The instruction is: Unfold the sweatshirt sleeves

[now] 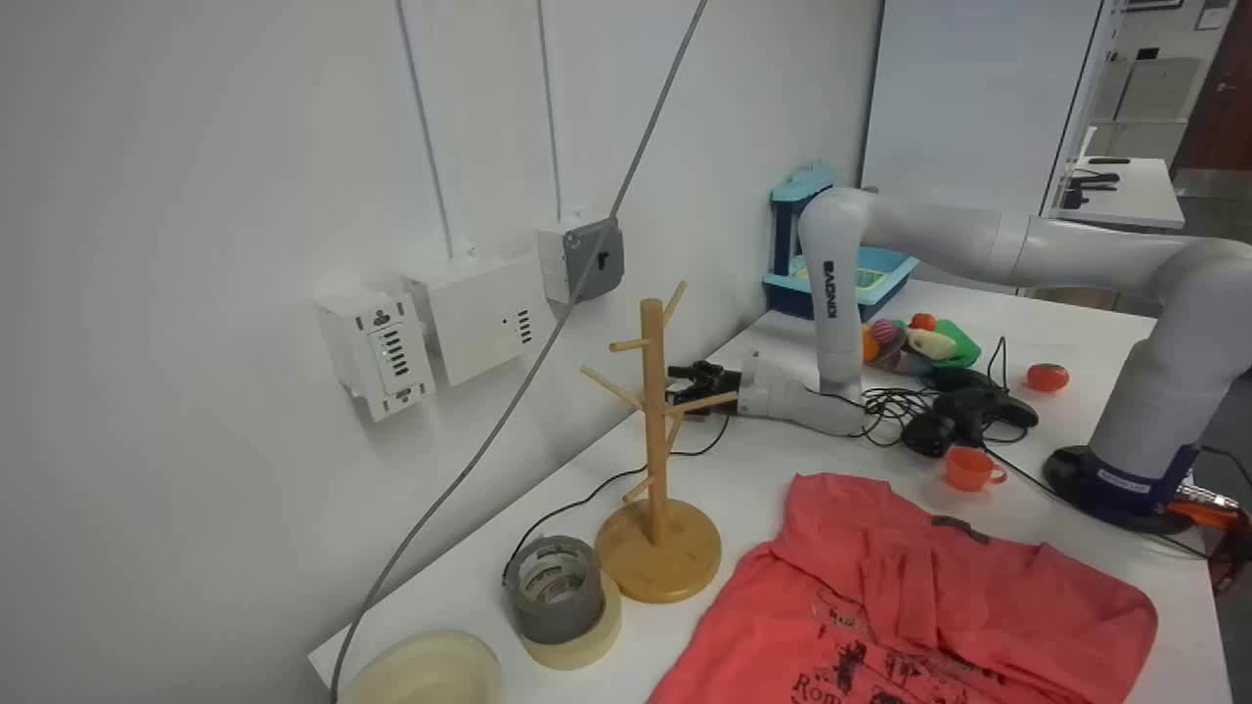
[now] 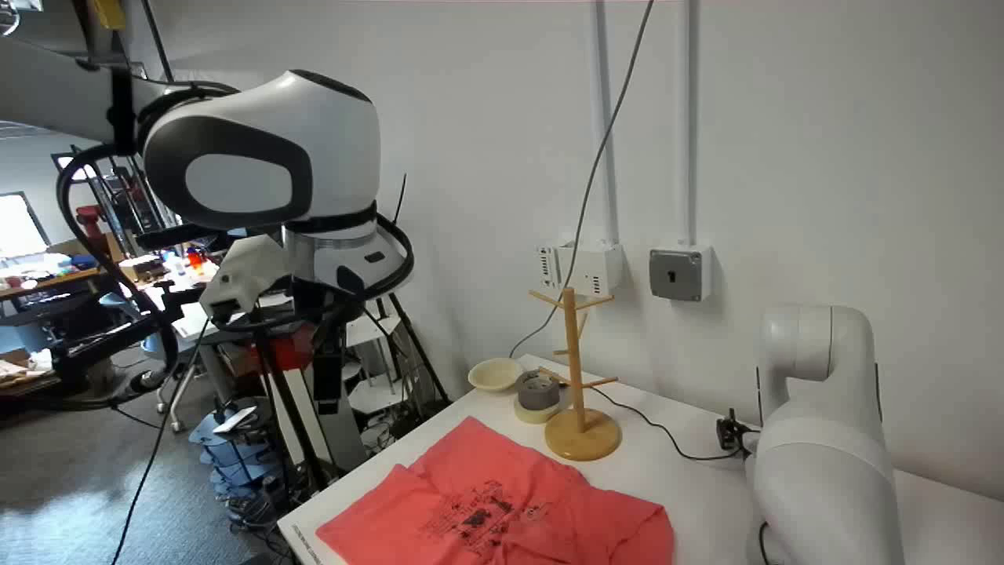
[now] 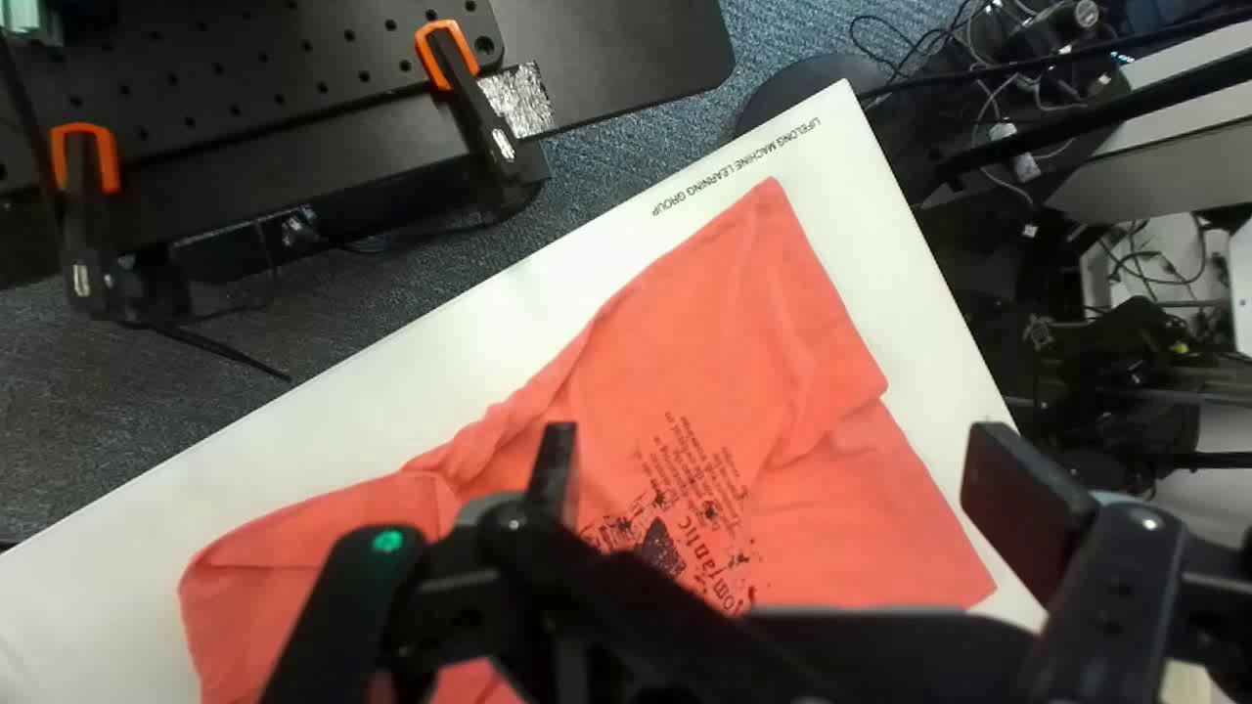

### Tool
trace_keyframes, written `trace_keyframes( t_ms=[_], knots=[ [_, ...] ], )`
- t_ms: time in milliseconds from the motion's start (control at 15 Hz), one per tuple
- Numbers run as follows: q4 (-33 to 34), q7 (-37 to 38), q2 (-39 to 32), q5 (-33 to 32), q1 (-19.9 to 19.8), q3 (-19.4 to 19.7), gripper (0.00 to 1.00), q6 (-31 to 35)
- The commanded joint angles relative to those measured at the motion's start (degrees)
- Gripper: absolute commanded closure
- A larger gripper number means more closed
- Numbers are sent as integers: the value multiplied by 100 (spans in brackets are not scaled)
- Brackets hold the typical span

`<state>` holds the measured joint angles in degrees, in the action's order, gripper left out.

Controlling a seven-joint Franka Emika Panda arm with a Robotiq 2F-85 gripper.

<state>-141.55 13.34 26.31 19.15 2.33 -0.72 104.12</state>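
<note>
Because the task is concerning the sleeves (image 1: 905, 592), somebody is probably wanting the sweatshirt (image 2: 494, 502) to be lying in this manner: print upward, near the corner of the white table (image 1: 773, 455). In an exterior view, what seems to be sleeve fabric is resting folded inward over the chest, and it seems to be covering some of the dark lettering (image 1: 849, 667); how each sleeve is running, I cannot tell with certainty. The gripper (image 3: 782, 489) is hanging apart from the cloth, with its jaws spread wide and nothing held — I suppose so that it may later be pinching an edge of sleeve.

The mug tree (image 1: 655, 450), the tape rolls (image 1: 562, 626) and the pale bowl (image 2: 496, 375) are standing toward the wall (image 1: 245, 196), perhaps for leaving the garment its room. Past the garment, a red cup (image 1: 968, 471) and a second arm (image 1: 988, 244) marked Kinova are occupying the same surface. Beyond the table's edge, the wrist view is showing grey carpet (image 3: 117, 401) and a black plate with holes (image 3: 274, 59) — clamps (image 3: 479, 108) are biting its border.
</note>
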Motion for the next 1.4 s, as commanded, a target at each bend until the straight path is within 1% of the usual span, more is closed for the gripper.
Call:
trace_keyframes(
  t_ms=[0, 867, 933, 1067, 1333],
  knots=[
    [9, -26, -7, 26, -81, -71, 0, -19],
    [2, -17, -3, 9, -93, -83, 0, 48],
    [-15, -15, 3, -1, -108, -92, 0, 151],
    [-89, 19, 36, -45, -155, -130, 0, 557],
    [-251, 46, -111, -157, -195, -175, 0, 1712]
  ],
)
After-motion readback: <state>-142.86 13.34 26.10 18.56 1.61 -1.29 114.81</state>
